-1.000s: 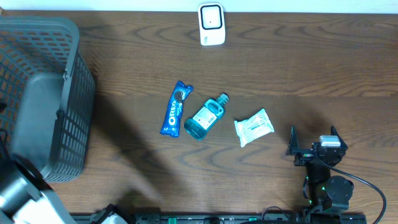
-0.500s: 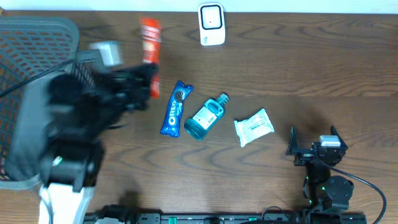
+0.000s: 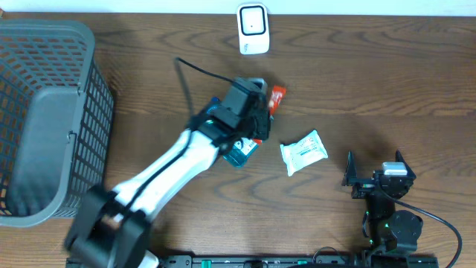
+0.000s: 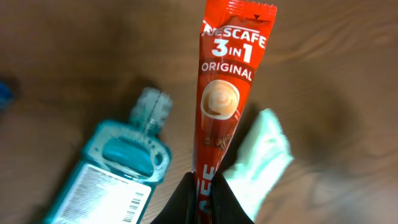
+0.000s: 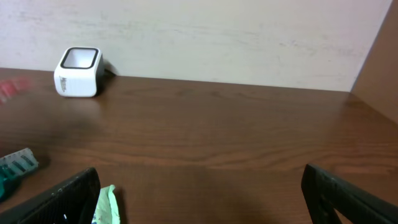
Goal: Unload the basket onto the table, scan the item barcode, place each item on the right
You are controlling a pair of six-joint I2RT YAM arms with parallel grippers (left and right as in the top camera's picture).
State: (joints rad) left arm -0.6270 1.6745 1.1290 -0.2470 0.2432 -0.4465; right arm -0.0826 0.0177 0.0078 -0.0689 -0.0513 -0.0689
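My left gripper (image 4: pixel 203 186) is shut on the lower end of a red Nescafe 3-in-1 sachet (image 4: pixel 227 93), whose printed front faces the wrist camera; no barcode shows on it. In the overhead view the left gripper (image 3: pixel 262 112) holds the sachet (image 3: pixel 277 95) above the middle of the table, below the white scanner (image 3: pixel 253 28) at the back edge. The scanner (image 5: pixel 78 71) also shows far left in the right wrist view. My right gripper (image 3: pixel 374 175) rests open at the front right with nothing between its fingers.
Under the left arm lie a teal mouthwash bottle (image 4: pixel 118 168), its label barcode showing, and a white-green wipes pack (image 3: pixel 303 152). A dark grey mesh basket (image 3: pixel 89 112) fills the left side. The left arm crosses the table from the front left.
The left arm swung from beside the basket to over the middle of the table, carrying the red sachet rightward. It now covers the blue Oreo pack. The right arm has not moved.
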